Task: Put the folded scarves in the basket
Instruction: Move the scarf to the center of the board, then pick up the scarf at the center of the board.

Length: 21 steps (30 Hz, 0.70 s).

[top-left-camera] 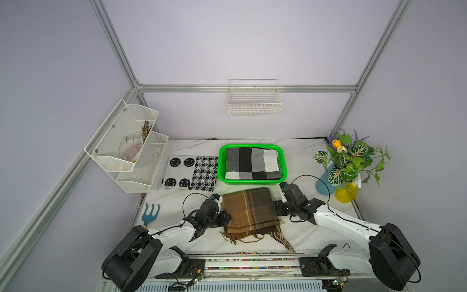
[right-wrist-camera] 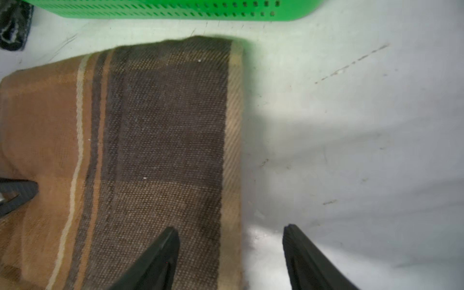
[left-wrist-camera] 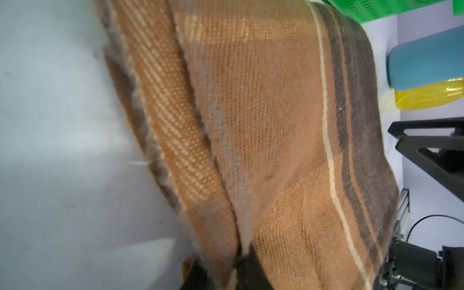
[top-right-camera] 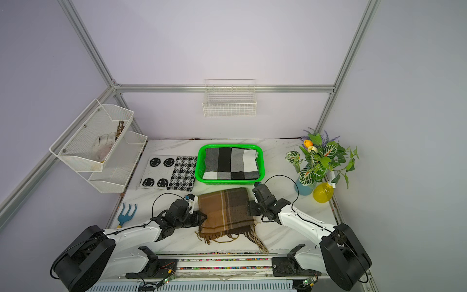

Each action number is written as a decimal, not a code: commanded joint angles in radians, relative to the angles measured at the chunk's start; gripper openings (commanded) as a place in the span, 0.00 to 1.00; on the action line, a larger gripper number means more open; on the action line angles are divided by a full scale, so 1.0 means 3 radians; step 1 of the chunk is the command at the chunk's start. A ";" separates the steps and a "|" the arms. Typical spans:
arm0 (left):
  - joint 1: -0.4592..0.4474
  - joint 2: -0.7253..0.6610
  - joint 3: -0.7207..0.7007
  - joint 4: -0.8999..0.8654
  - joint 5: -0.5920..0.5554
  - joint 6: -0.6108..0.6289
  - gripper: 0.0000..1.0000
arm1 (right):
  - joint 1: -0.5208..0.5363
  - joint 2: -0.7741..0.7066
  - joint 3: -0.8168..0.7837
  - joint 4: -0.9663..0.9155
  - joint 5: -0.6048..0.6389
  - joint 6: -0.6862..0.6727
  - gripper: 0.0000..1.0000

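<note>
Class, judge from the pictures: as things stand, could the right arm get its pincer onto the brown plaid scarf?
Probably yes. The right pincer stands open, straddling the side edge of the brown plaid scarf just above the table. Nothing lies between them.

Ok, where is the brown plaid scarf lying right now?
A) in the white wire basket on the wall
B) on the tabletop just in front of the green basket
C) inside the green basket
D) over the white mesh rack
B: in a top view the brown plaid scarf lies on the tabletop, just short of the green basket, which holds a black, grey and white checked cloth.
</note>
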 commanded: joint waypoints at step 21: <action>0.0025 0.0286 -0.0122 0.0452 0.0164 -0.0041 0.72 | -0.0193 0.0849 0.0094 0.0547 -0.0919 -0.0111 0.73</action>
